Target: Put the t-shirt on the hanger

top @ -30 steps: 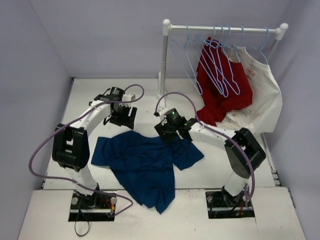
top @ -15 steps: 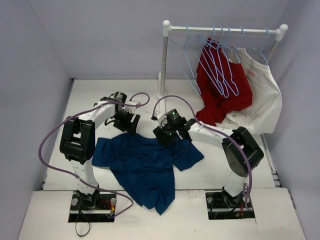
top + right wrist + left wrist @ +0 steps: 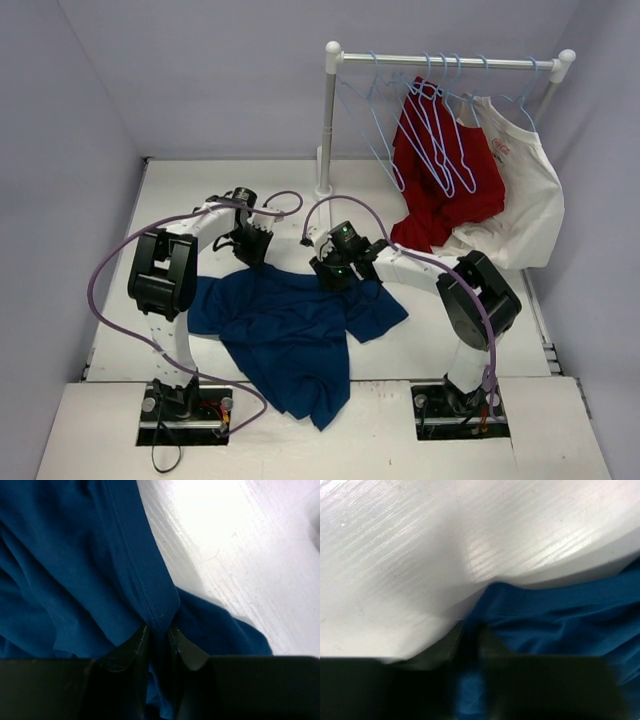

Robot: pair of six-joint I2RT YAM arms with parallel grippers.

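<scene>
Navy t-shirt (image 3: 285, 335) lies crumpled on the desk (image 3: 280, 185), spreading from the near side up to both tools. My left tool (image 3: 470, 637) is pinched together on the cloth's far edge. My right tool (image 3: 159, 628), a little to its right, is clamped on a stitched fold of the same cloth. Beyond the right tool, and off to its right, a rail (image 3: 450, 60) carries several light-blue hangers (image 3: 445, 150). A red shirt (image 3: 440, 215) and a white shirt (image 3: 520, 205) hang among them, crowding the wires.
</scene>
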